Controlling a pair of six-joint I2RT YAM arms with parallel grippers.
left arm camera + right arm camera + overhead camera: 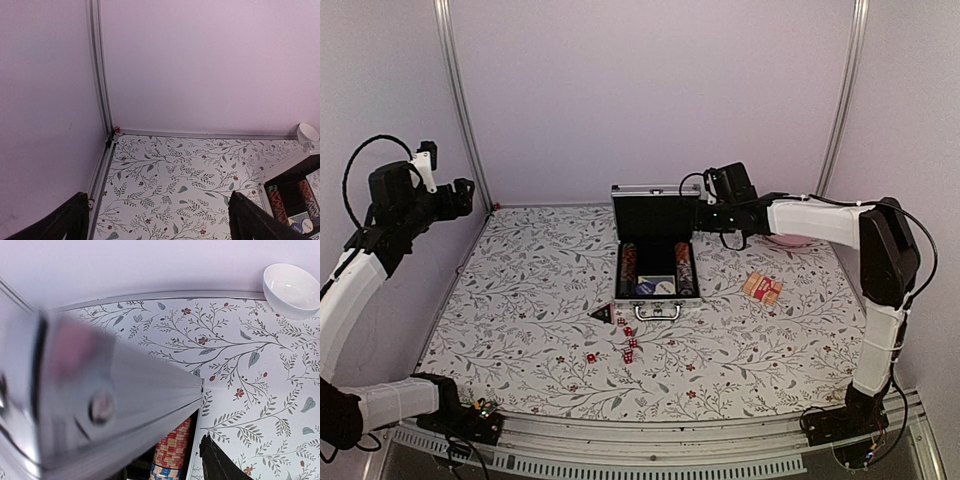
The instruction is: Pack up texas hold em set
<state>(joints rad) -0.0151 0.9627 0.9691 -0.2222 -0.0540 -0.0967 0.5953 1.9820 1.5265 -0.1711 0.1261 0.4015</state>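
The right gripper (706,212) is up against the right edge of the raised lid (655,213). Its own camera is so close that the silver shell fills half the view as a blur, with one dark finger (215,466) showing low down beside it (whether the jaws pinch the lid or only stand beside it, I cannot tell).

Below the lid, the open case (656,302) sits mid-table on the floral cloth (520,300), handle toward the near side, with poker chips (684,268) stacked in rows along its left and right compartments.

Loose pieces lie outside it:
- the black triangular piece (601,315), just beside the case's near left corner
- several red dice (629,343), scattered near the handle on the near side
- the card pack (762,288), to the right, apart from the case and under the reach of the right arm

A white bowl peeks out behind that arm, at the far edge by the wall.

The left gripper (463,196) hangs high at the far left, well away from everything, its fingers spread wide with nothing between them.
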